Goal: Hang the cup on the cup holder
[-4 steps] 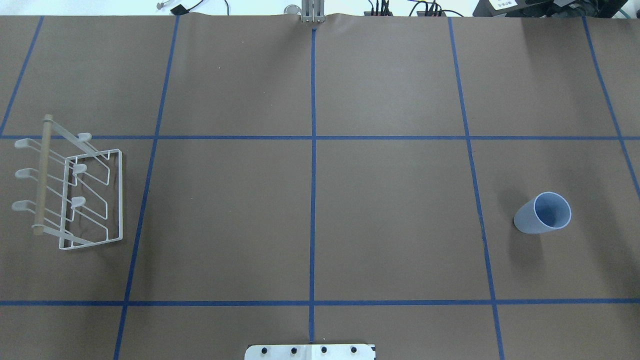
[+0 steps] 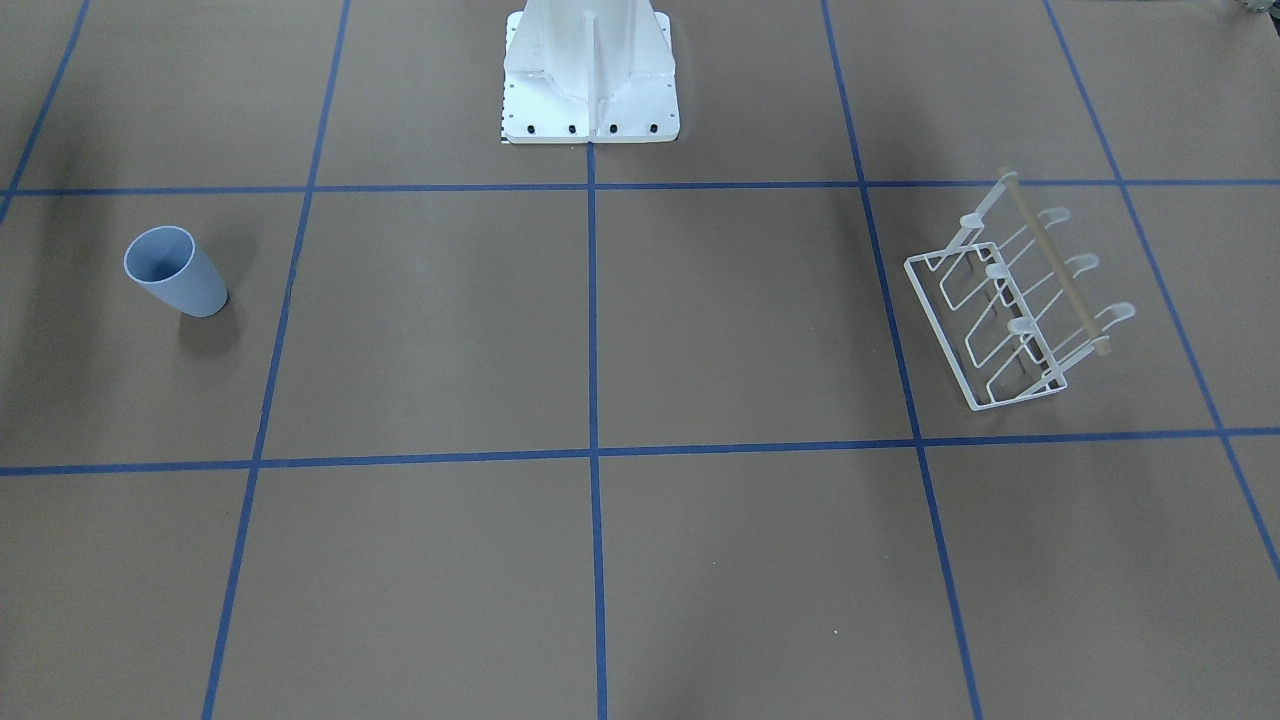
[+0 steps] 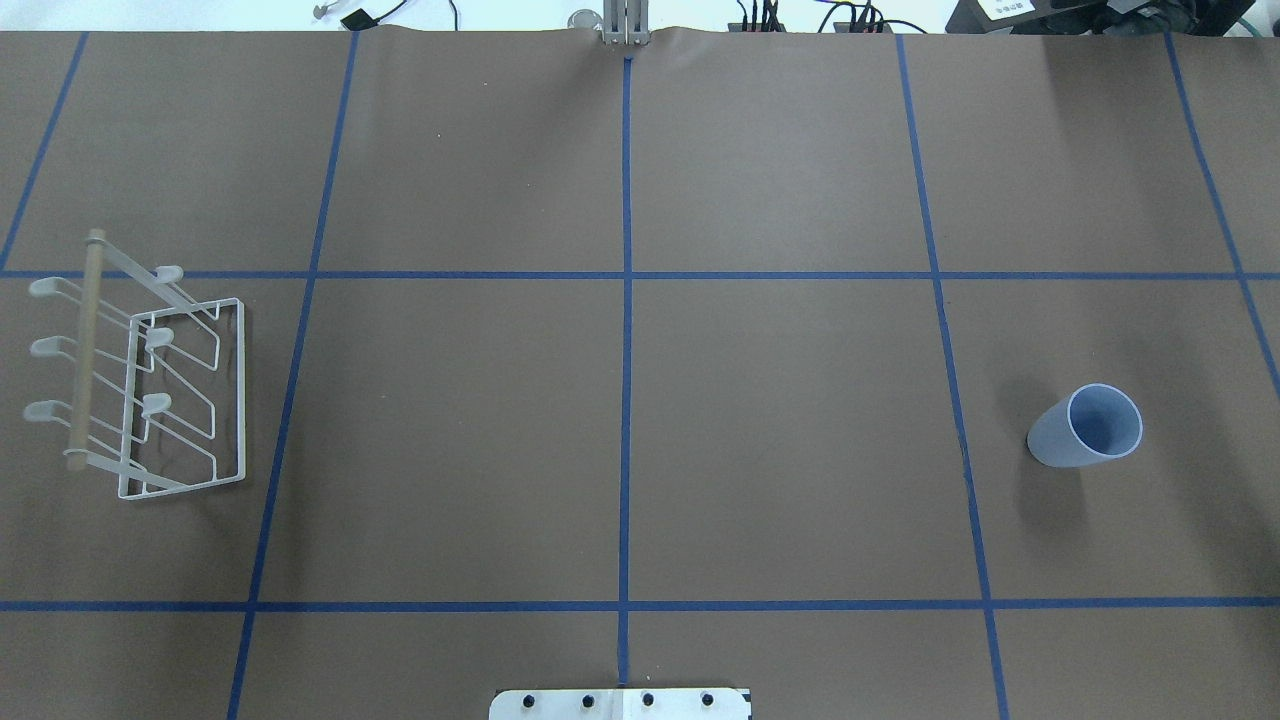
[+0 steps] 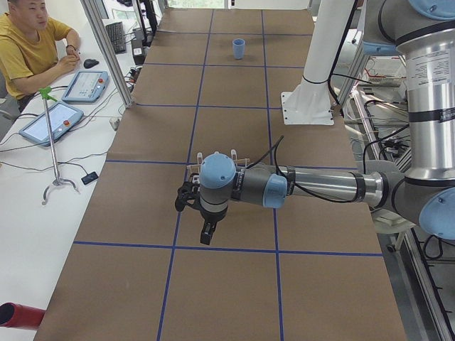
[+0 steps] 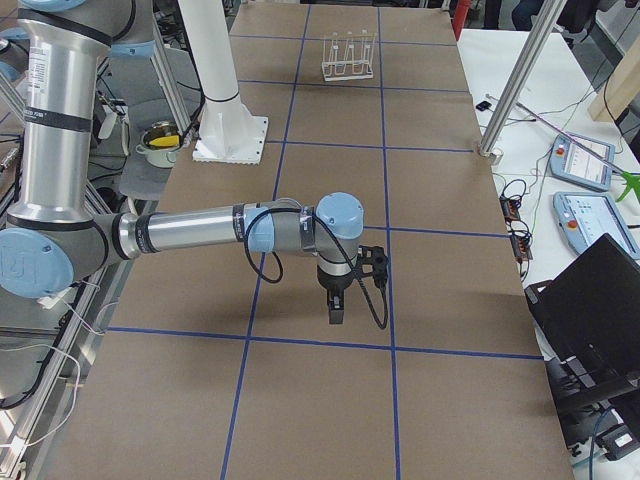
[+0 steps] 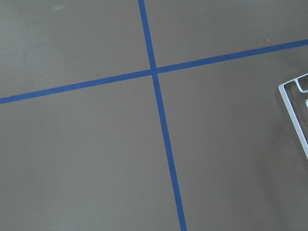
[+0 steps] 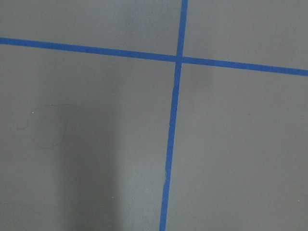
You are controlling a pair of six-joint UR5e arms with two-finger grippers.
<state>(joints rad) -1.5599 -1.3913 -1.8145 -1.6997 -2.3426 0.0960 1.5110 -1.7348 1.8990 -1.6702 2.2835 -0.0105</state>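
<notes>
The light-blue cup [image 3: 1085, 428] stands upright, mouth up, on the right side of the table; it also shows in the front view [image 2: 175, 272] and far off in the left side view [image 4: 239, 48]. The white wire cup holder [image 3: 85, 350] with its wooden rod stands at the far left, prongs bare [image 2: 1055, 262]; it also shows in the right side view [image 5: 348, 55]. My left gripper [image 4: 207, 233] hangs above the table near the holder. My right gripper [image 5: 336, 308] hangs over the table's right end. Both show only in side views, so I cannot tell open or shut.
The robot's white base [image 2: 590, 70] stands at mid table on my side. Blue tape lines [image 3: 625, 350] grid the brown table. A corner of the holder's frame [image 6: 294, 108] shows in the left wrist view. An operator [image 4: 28, 50] sits beyond the far edge with tablets.
</notes>
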